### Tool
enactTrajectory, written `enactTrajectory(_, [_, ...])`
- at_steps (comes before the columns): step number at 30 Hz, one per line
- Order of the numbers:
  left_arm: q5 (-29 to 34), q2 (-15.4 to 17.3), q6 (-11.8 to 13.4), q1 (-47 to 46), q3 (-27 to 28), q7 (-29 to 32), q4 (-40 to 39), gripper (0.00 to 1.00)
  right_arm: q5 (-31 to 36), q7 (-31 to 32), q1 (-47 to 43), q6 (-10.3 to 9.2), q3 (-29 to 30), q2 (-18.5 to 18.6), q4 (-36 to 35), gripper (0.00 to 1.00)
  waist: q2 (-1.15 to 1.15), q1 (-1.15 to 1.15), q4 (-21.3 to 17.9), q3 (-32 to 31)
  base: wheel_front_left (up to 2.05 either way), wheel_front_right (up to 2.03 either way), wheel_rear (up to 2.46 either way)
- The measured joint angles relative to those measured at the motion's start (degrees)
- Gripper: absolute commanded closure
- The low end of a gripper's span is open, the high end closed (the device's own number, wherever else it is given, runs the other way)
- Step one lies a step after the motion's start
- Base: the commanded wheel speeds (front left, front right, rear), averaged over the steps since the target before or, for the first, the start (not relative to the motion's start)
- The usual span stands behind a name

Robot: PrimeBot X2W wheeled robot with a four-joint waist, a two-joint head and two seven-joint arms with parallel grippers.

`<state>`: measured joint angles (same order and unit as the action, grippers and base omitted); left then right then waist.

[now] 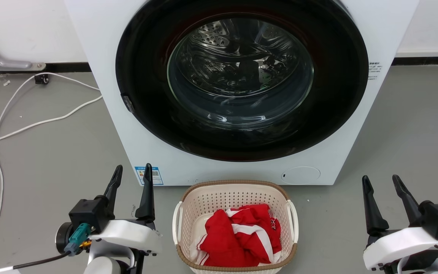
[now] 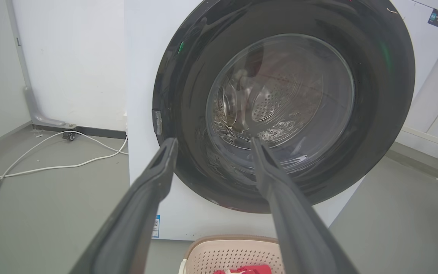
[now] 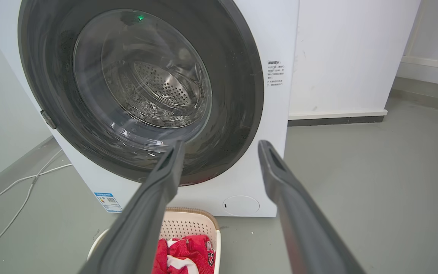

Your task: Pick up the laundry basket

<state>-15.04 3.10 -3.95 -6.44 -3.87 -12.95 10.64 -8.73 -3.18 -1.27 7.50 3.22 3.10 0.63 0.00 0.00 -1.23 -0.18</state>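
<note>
grey floor (image 1: 51,171), laundry basket (image 1: 234,198) before washing machine (image 1: 120,125), left claw (image 1: 134,166), right claw (image 1: 380,177) spread wide, empty

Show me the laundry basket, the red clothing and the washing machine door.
laundry basket (image 1: 234,198), head view, on its perforated back wall.
red clothing (image 1: 222,236), head view, on the red fabric inside the basket.
washing machine door (image 1: 242,76), head view, on the glass window.
</note>
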Motion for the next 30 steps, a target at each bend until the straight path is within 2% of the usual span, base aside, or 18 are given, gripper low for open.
enactTrajectory(21, [8.51,-0.12,0.6,-0.77,-0.69,-1.96,0.65,0.0,8.44,-0.83,-0.49,0.0,-0.13,-0.09,-1.22,0.0,0.0,0.0,-0.18,0.45,0.0,0.0,0.0])
enactTrajectory(30, [8.75,-0.13,0.63,-0.91,-0.45,-1.97,0.77,0.0,8.53,-1.01,-0.53,0.01,0.0,-0.1,-1.1,0.0,0.0,0.0,-0.1,1.16,0.0,0.0,0.0])
